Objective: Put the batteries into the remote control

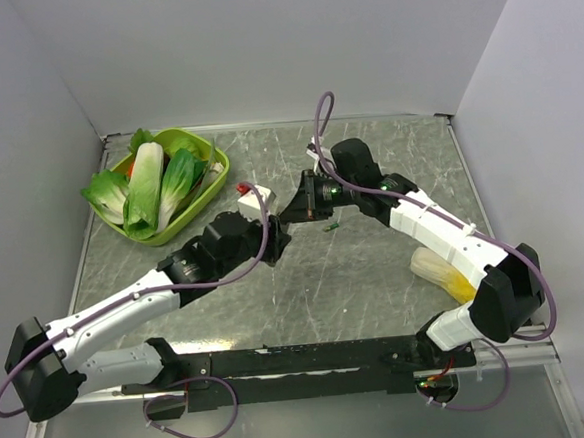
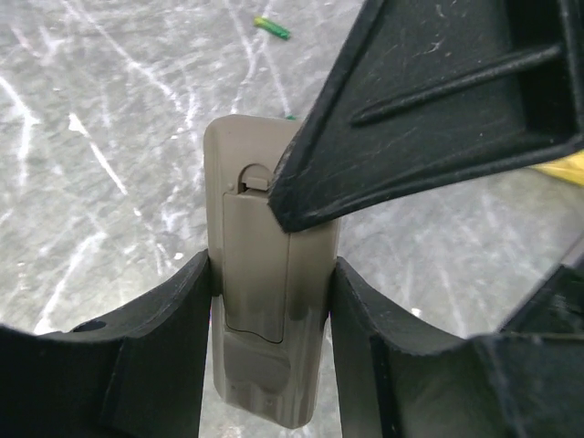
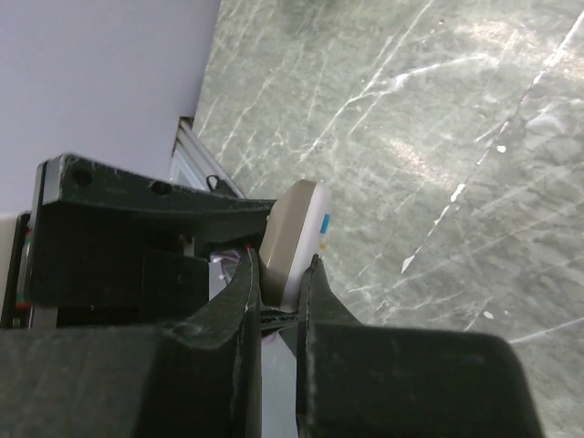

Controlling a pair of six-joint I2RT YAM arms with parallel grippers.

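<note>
The grey marbled desk (image 1: 378, 303) carries 2 arms that meet just beyond its middle. A lime-green tray (image 1: 216, 176) sits in the far left corner, filled with bok choy (image 1: 149, 184). Near the right edge lies a pale yellow lump (image 1: 438, 267), partly covered by the right arm and too hidden to name.

The left gripper (image 2: 272, 283) is clamped on the remote control (image 2: 255, 265), with 1 finger (image 2: 164, 328) pressed to each long side. It holds the remote above the desk, a little left of the middle. The dull grey-brown reverse side faces the left wrist camera, and the battery cover is in place, with its small latch notch near the far end.

The right gripper (image 3: 283, 265) is closed on the far end of the same remote. In the right wrist view, its 2 fingertips (image 3: 239, 278) pinch the thin bar across its thickness, 1 on the back and 1 on the white face, where a small blue mark shows. In the left wrist view, 1 right finger tip rests on the cover just beside the latch notch.

1 battery (image 2: 272, 27) lies loose on the desk beyond the remote, near the middle and apart from both grippers. A green sliver (image 2: 290, 116) of the same colour shows just past the remote's far end, too hidden to name.
</note>
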